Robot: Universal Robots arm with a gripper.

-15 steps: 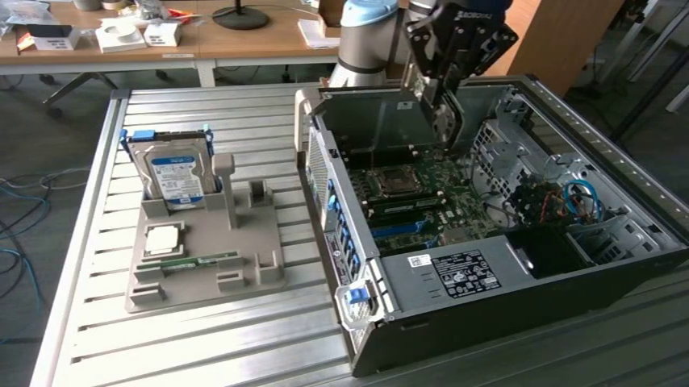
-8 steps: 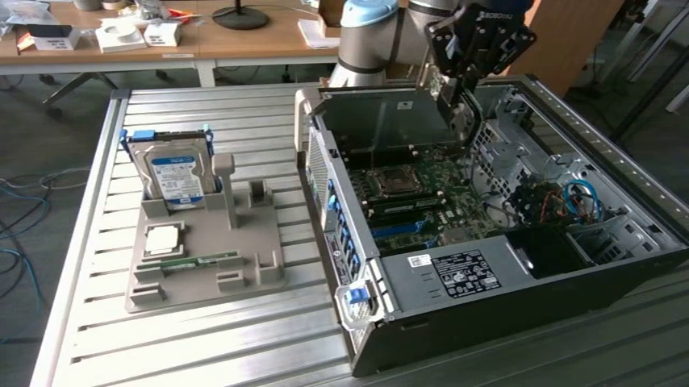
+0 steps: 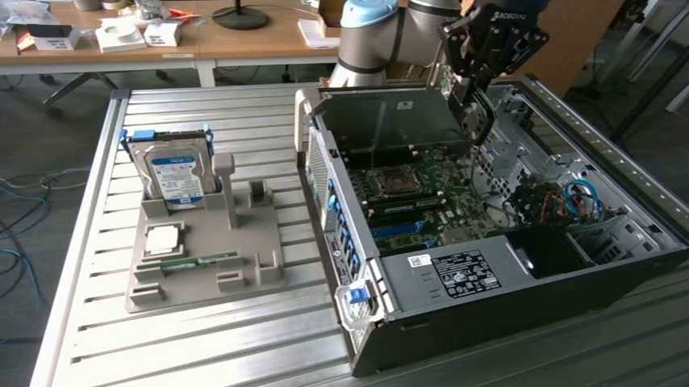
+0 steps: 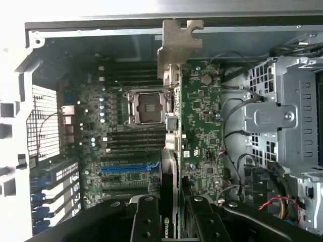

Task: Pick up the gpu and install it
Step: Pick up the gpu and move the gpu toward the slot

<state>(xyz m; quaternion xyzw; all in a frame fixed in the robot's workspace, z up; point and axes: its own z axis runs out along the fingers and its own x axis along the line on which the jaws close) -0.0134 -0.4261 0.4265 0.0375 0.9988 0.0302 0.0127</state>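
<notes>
GPU (image 4: 169, 176) sits edge-on btwn fingers (image 4: 146, 222), which are partly closed and clamped on it. Card hangs w/ bracket (image 4: 179, 45) leading, over motherboard (image 3: 431, 201) inside open PC case (image 3: 485, 347).

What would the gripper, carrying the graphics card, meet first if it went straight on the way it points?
Probably the motherboard inside the open computer case. The graphics card clamped in the gripper would touch first, bracket end leading. Depth is hard to judge.

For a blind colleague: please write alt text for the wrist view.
The gripper holds the gpu edge-on in its jaws, silver bracket farthest away, over the motherboard of an open computer case. A processor socket and a blue slot show on the board.
</notes>
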